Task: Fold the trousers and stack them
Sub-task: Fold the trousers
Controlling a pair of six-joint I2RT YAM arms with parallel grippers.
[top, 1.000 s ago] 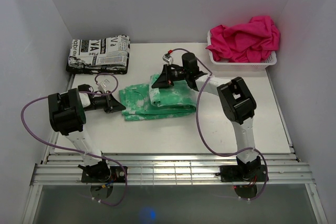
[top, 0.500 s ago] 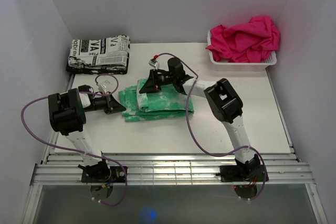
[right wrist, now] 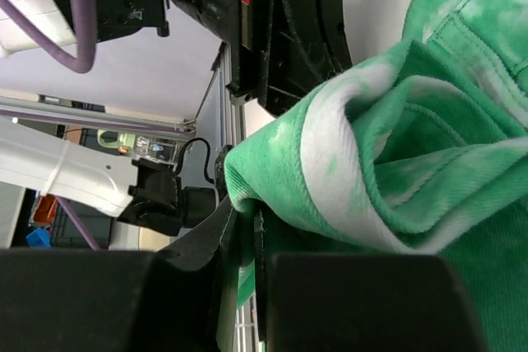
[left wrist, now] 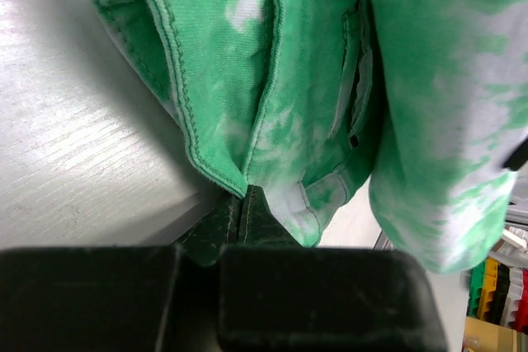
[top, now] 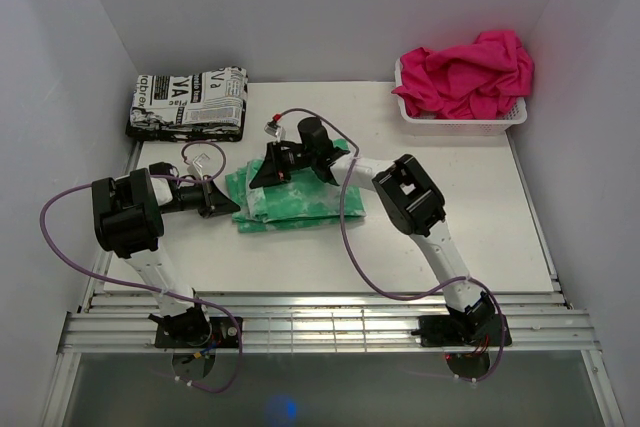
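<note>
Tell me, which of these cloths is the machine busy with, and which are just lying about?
In the job:
green tie-dye trousers, partly folded

Lying about:
folded newsprint-patterned cloth
pink cloth, heaped in a white basket

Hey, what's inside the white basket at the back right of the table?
A crumpled hot-pink cloth fills the white basket and spills over its rim. Anything beneath the cloth is covered, so the basket's floor cannot be seen.
</note>
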